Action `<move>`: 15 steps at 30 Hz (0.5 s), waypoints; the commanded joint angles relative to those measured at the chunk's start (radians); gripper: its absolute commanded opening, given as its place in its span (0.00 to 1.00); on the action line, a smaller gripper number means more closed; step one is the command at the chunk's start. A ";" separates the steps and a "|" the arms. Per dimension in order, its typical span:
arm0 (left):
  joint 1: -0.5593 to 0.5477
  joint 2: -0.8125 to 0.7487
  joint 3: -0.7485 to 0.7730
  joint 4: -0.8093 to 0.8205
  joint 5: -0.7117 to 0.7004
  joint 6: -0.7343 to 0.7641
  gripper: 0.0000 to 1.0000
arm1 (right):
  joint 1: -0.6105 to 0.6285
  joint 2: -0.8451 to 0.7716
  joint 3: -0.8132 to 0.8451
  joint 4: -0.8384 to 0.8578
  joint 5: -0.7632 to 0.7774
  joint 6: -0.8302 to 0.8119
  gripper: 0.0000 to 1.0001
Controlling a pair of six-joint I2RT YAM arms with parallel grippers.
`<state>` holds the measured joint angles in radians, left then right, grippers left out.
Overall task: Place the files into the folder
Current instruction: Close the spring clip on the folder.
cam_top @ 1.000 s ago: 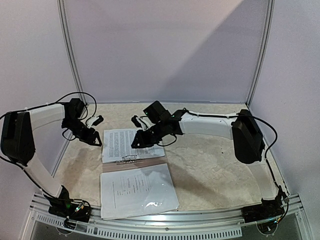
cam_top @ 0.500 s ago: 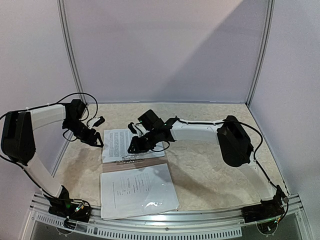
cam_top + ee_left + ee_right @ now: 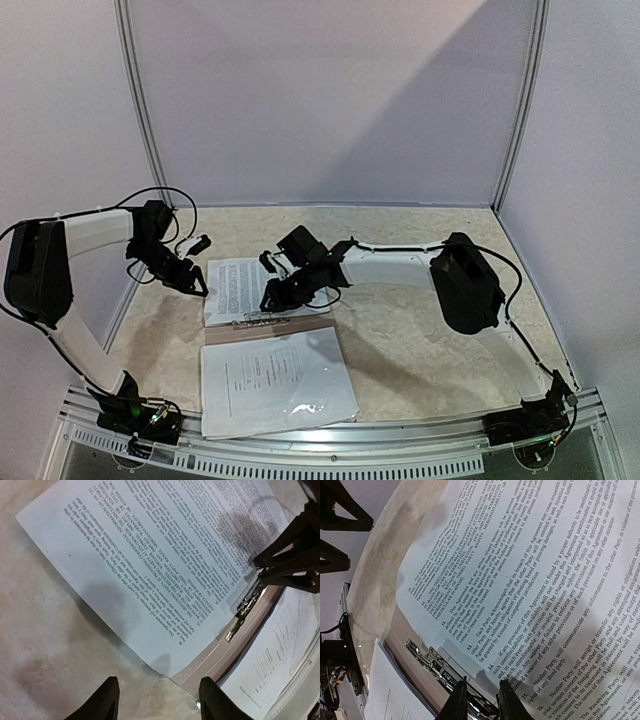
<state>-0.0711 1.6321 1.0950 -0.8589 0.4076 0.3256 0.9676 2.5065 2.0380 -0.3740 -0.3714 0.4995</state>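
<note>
The taupe folder point(image 3: 270, 328) lies open on the table. White printed files point(image 3: 245, 285) cover its far half, and sleeved files point(image 3: 275, 380) cover its near half. My left gripper point(image 3: 195, 285) hovers open at the far sheets' left edge. In its wrist view, the fingers point(image 3: 105, 700) frame the paper's corner point(image 3: 170, 665) and the folder point(image 3: 235, 650). My right gripper point(image 3: 272, 300) sits low at the metal clip point(image 3: 258, 316). In its wrist view, the right gripper point(image 3: 482, 702) has a narrow gap and straddles the clip's point(image 3: 440, 667) end at the paper's point(image 3: 530, 580) edge. Whether it squeezes the clip is unclear.
Bare marbled tabletop point(image 3: 430, 330) lies to the right of the folder. White walls point(image 3: 320, 100) close in the back and sides. The right arm's elbow point(image 3: 465, 285) hangs over the table's right half. A metal rail point(image 3: 330, 440) runs along the near edge.
The right arm's elbow has swung left and its wrist has dropped lower, while its gripper stays by the clip. The left gripper has barely shifted. The papers have not moved.
</note>
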 commanded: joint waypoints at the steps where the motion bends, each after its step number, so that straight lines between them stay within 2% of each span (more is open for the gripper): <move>1: -0.008 0.023 0.006 -0.014 0.014 0.012 0.56 | -0.002 -0.033 -0.024 -0.064 0.060 -0.046 0.21; 13: -0.010 0.032 0.014 -0.026 0.017 0.015 0.56 | -0.002 -0.068 -0.048 -0.092 0.096 -0.084 0.21; 15: -0.012 0.034 0.015 -0.030 0.022 0.020 0.52 | -0.003 -0.076 -0.059 -0.092 0.099 -0.085 0.21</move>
<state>-0.0715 1.6493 1.0950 -0.8642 0.4114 0.3279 0.9676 2.4817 2.0136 -0.4118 -0.3035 0.4385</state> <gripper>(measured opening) 0.557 0.211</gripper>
